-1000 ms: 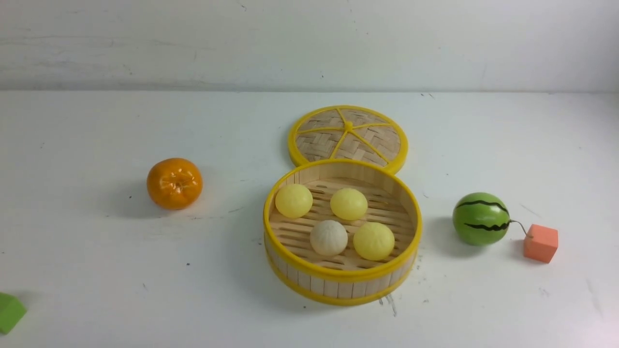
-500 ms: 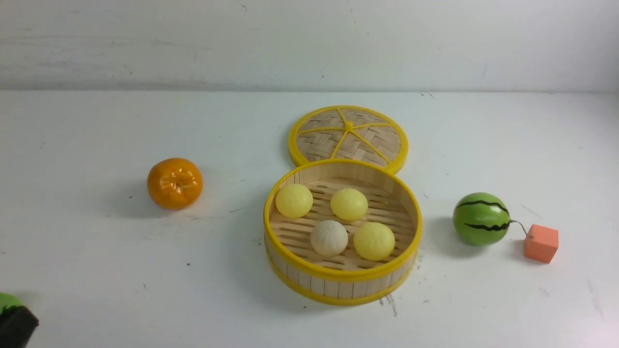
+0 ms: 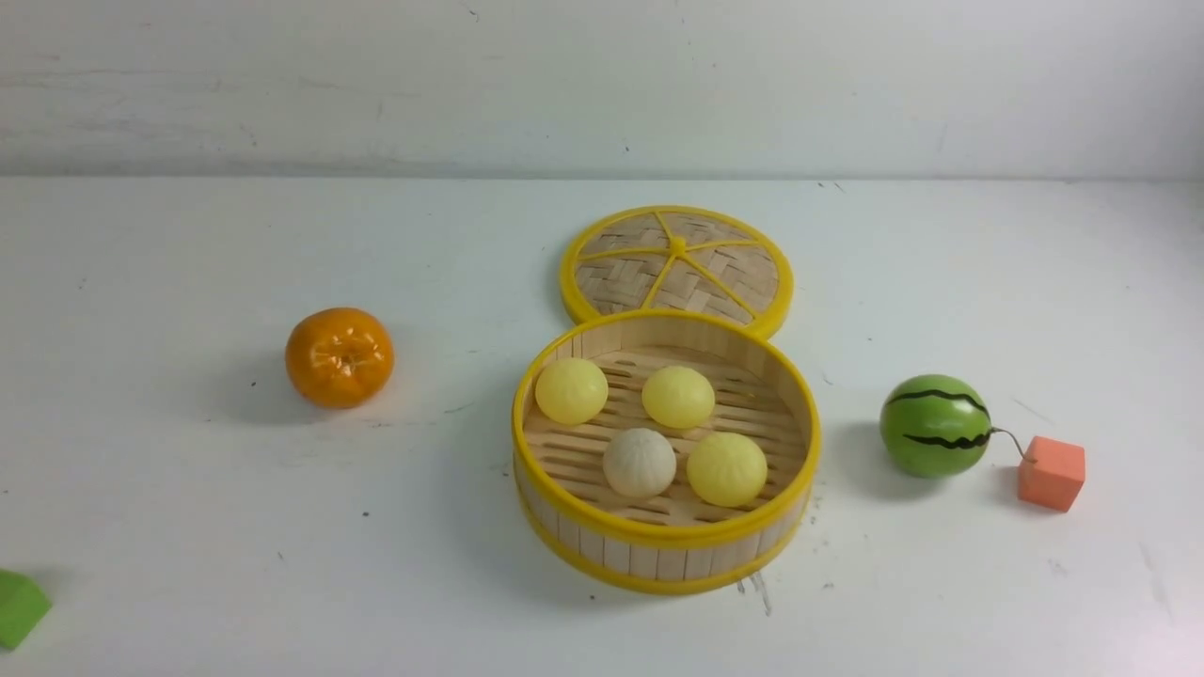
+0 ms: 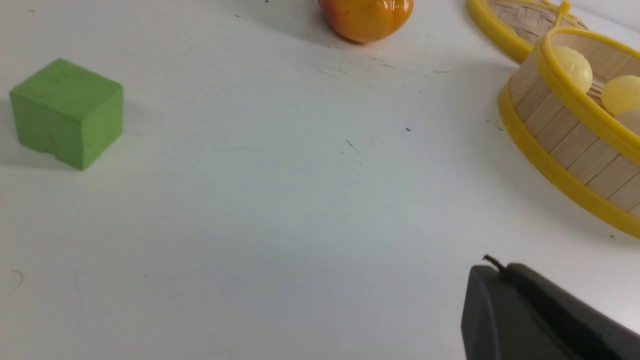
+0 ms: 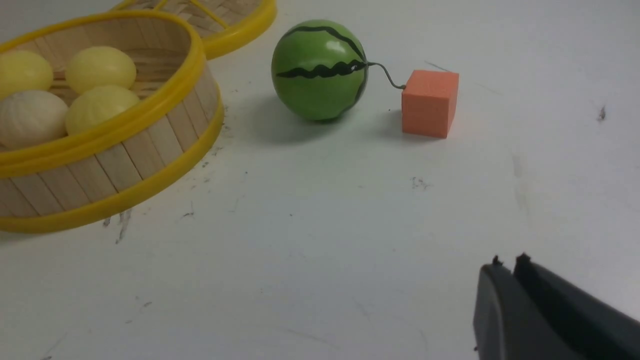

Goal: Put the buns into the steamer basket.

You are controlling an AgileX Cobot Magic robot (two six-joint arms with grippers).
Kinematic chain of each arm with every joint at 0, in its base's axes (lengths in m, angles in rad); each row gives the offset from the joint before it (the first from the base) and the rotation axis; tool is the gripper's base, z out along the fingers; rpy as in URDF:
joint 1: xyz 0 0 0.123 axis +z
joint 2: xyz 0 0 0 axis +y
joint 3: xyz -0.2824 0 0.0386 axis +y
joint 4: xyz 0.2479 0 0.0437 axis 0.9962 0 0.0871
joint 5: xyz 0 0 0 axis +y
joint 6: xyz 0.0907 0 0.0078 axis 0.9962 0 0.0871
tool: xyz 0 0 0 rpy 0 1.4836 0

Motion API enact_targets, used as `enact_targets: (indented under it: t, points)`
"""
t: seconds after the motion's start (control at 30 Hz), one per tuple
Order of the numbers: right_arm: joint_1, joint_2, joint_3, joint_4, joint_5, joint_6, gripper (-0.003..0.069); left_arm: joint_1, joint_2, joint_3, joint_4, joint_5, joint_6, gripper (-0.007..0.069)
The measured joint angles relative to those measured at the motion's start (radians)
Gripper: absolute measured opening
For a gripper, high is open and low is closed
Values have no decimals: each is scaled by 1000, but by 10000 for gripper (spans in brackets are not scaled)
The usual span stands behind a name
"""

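Note:
The steamer basket (image 3: 658,541) stands at the table's middle. Inside it lie three pale yellow buns (image 3: 572,390) (image 3: 678,396) (image 3: 726,468) and one off-white pleated bun (image 3: 640,463). The basket also shows in the left wrist view (image 4: 555,135) and the right wrist view (image 5: 130,160), with buns inside. My left gripper (image 4: 500,270) is shut and empty, above bare table to the basket's near left. My right gripper (image 5: 507,265) is shut and empty, above bare table to the basket's near right. Neither gripper shows in the front view.
The woven lid (image 3: 677,263) lies flat just behind the basket. An orange tangerine (image 3: 340,356) sits to the left. A green watermelon ball (image 3: 935,425) and an orange cube (image 3: 1052,472) sit to the right. A green cube (image 3: 17,606) lies at the near left edge.
Half a second ago a dark piece of the left arm showed at the near left corner over the green cube; it is now out of the front view. The basket and buns have not moved.

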Motion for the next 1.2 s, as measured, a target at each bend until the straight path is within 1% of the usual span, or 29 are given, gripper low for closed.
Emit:
enact_targets:
  t: [1.2]
  points:
    - [0, 0, 0, -1, -4, 0, 55, 0, 0, 0, -3, 0, 0, -13]
